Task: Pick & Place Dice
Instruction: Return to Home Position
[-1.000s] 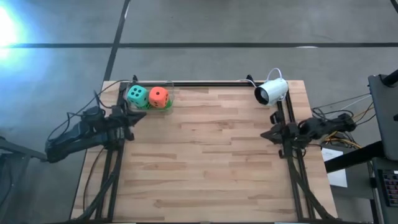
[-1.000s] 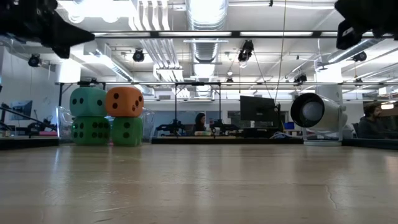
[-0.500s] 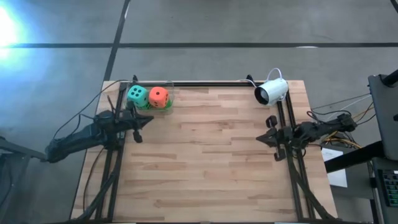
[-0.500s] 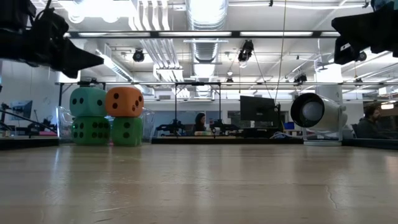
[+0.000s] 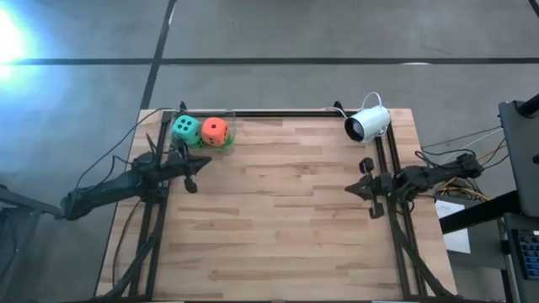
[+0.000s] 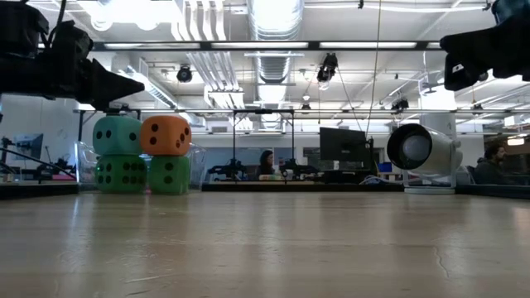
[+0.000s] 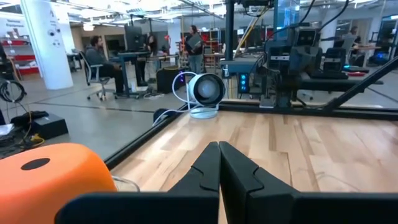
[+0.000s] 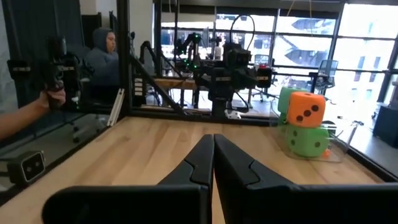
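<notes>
The four dice sit in a clear bin (image 5: 231,128) at the far left corner of the table (image 5: 286,219). They are stacked two on two. The teal die (image 5: 186,129) and the orange die (image 5: 215,130) lie on top, side by side and touching. Each rests on one of the two green dice (image 6: 122,173), which stand on the bin's floor.

The left gripper (image 5: 205,163) hovers off the table, near the bin on its near side but apart from it, and points toward the table's middle. Its fingers (image 7: 205,165) are pressed together and hold nothing.

The right gripper (image 5: 350,189) hangs over the table's right edge, pointing inward, well apart from the dice. Its fingers (image 8: 200,158) are also together and empty.

A white camera (image 5: 368,124) stands at the far right corner of the table. In the right wrist view, a person's hand (image 8: 53,98) shows beyond the table's edge.
</notes>
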